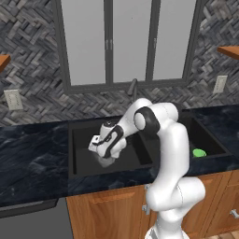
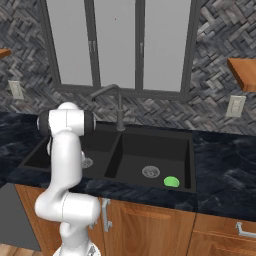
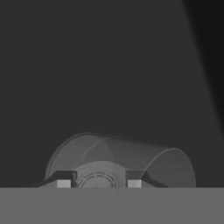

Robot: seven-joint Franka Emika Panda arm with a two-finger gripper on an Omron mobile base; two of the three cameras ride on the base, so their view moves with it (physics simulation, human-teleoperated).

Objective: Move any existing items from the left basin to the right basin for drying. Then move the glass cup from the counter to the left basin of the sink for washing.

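The clear glass cup (image 3: 127, 155) lies tilted on its side low in the left basin (image 1: 83, 135) of the black sink, just over the silver drain (image 3: 99, 178). My gripper (image 3: 99, 183) reaches down into that basin with a dark fingertip (image 3: 64, 183) on each side of the glass, and is not shut on it. From the left base view the hand (image 1: 105, 145) points down with the glass cup (image 1: 107, 161) at its tip. The right basin (image 2: 150, 150) holds a small bright green lump (image 2: 171, 181) near its front right corner.
The slim dark faucet (image 2: 118, 102) rises behind the sink divider. Glossy black counter (image 1: 32, 158) runs to both sides of the sink, above wooden cabinets. My white arm stands in front of the left basin and blocks part of it in the right base view.
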